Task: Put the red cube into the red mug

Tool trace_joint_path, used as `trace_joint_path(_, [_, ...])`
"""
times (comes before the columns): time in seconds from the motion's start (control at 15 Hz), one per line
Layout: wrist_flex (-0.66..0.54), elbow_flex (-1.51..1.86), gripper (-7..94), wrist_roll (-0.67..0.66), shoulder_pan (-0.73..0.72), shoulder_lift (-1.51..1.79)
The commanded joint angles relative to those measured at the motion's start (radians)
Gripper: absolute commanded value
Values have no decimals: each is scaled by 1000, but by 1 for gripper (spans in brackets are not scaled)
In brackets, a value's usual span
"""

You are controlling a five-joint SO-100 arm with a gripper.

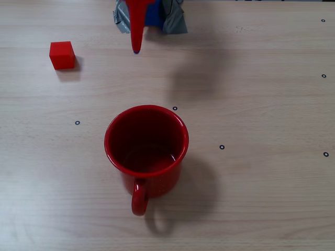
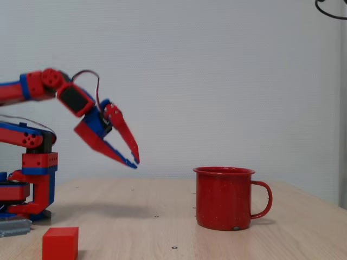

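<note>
The gripper [image 2: 134, 161] hangs in the air above the table [image 2: 162, 216], its two red pointed fingers angled down and to the right in the side-on fixed view. The tips sit almost together, with only a thin wedge of gap widening back toward the wrist, and nothing is between them. From the overhead fixed view only one red finger [image 1: 137, 29] shows, pointing toward the near edge from the far side of the table, ending in a dark tip.

Behind the gripper the red and blue arm [image 2: 32, 89] folds back to its base [image 2: 32, 184] at the left of the side-on view. In the overhead view, grey tape [image 1: 175, 21] lies around the base at the far edge.

The red cube [image 1: 62, 55] rests flat on the table at the far left of the overhead view, well apart from the finger tip and to its left. In the side-on view the cube [image 2: 60, 243] sits in the near foreground, below and left of the gripper.

The red mug [image 1: 146, 149] stands upright near the middle of the table, mouth open and nothing inside, handle toward the near edge in the overhead view. In the side-on view the mug [image 2: 225, 197] is right of the gripper, well apart from it.

Small dark ring marks [image 1: 221, 147] dot the wooden table.
</note>
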Motion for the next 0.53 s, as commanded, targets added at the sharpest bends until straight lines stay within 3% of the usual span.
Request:
trace_joint_path(0.0, [38,-172,0,-41,60,-54])
trace_joint_path(0.27, [92,-337,0,-58,110,-156])
trace_joint_path(0.47, [233,-555,0,-117,153,-310])
